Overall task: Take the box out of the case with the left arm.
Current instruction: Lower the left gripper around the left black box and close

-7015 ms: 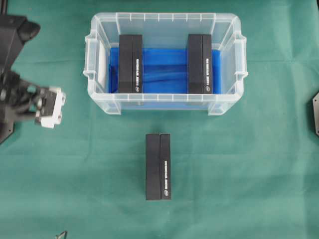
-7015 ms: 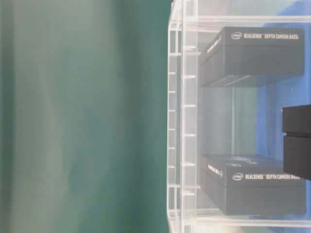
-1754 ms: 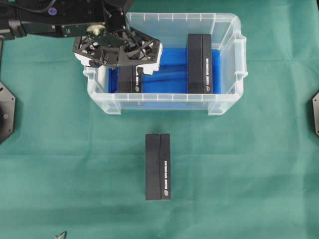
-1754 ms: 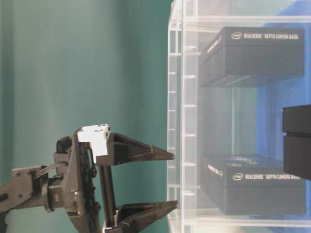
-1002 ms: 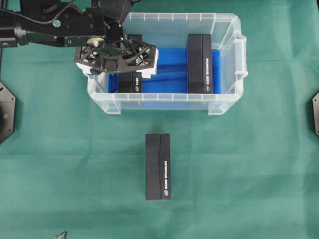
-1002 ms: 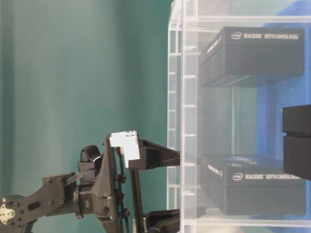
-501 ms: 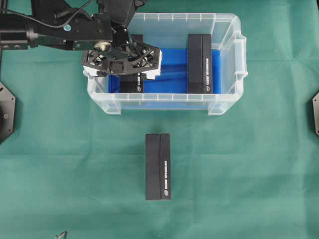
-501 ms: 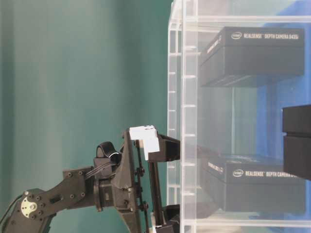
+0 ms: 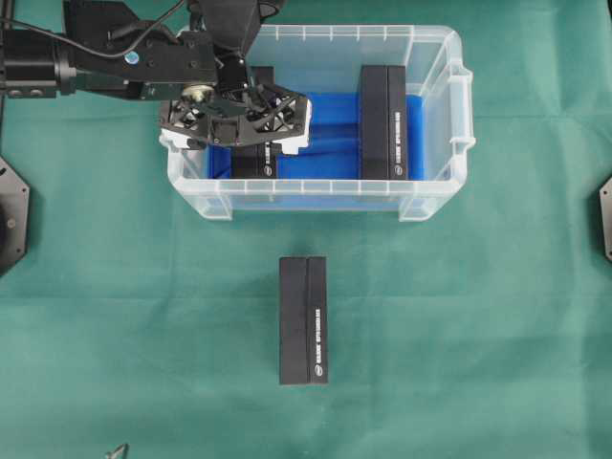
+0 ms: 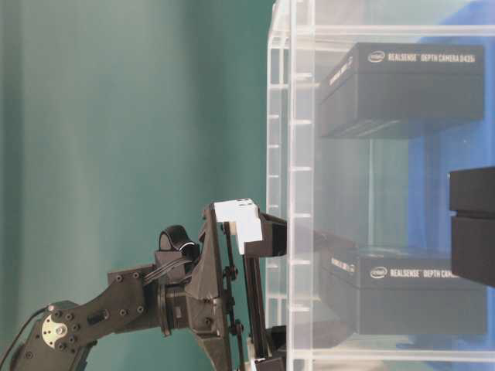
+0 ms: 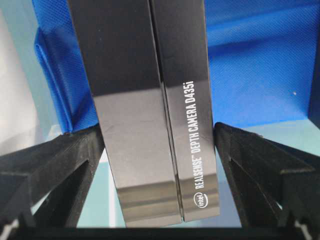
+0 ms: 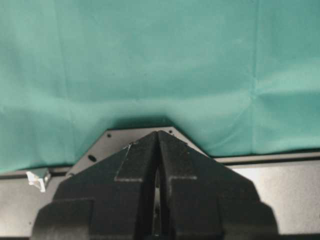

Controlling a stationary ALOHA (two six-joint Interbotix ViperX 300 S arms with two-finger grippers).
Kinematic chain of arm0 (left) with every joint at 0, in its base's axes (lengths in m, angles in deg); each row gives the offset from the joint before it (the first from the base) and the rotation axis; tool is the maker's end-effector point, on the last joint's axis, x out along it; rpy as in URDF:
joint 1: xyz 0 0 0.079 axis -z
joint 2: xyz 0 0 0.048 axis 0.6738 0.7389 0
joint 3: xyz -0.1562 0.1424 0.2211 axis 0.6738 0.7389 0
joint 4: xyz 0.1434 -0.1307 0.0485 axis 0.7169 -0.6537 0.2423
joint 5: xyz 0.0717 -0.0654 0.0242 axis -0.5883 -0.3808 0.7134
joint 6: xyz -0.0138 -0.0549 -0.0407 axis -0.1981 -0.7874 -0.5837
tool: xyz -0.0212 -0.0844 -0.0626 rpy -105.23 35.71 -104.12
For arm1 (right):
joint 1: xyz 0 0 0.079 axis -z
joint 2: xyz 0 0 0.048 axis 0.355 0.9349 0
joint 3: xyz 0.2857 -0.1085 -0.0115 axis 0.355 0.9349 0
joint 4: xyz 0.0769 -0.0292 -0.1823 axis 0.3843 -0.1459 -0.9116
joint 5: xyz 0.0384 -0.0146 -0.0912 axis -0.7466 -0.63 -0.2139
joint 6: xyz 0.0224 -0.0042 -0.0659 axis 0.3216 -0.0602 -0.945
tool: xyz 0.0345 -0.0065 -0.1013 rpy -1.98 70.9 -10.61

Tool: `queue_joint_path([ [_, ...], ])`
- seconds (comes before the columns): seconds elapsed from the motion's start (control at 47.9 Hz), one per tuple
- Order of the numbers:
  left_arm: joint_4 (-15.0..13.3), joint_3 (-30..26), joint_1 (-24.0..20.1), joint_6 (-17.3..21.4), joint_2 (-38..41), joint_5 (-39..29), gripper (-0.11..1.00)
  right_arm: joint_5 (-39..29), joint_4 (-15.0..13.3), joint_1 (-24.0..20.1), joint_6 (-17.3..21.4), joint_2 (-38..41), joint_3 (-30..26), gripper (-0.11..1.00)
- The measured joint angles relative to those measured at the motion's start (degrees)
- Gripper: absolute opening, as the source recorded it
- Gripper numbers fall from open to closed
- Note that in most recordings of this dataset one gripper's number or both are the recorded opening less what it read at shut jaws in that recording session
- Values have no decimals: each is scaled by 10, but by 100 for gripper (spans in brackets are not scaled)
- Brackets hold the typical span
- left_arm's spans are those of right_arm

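The box I am after lies flat on the blue lining at the nine o'clock end of the case; it is a long black carton with crisp edges, a lid seam down its length and white lettering along one side. I judge it stiff and fairly light, but its glossy skin looks slippery; the long side walls, near the end closest to me, seem the right place to squeeze, evenly so it does not twist. My left gripper stands wide apart, one finger either side of the box, just beside its walls and not yet pressing; nothing is held. The case is clear ribbed plastic, rigid, with handles; a second black box lies at its three o'clock end, well apart. A third box rests outside on the green cloth at six o'clock. My right gripper sits with fingers together, empty, above its own base plate.
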Motion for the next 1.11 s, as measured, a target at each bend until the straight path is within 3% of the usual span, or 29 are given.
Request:
queue_joint_path([
  [0.251,-2,0,1,4,1,1,85,0,0,0,-1,0,0,0],
  [0.397,-5,0,0,8,0,4,64,0,0,0,0,0,0,0],
  [1.106,-6,9,10,-4,-12,-6,64,3,5,0,0,2,0,0],
])
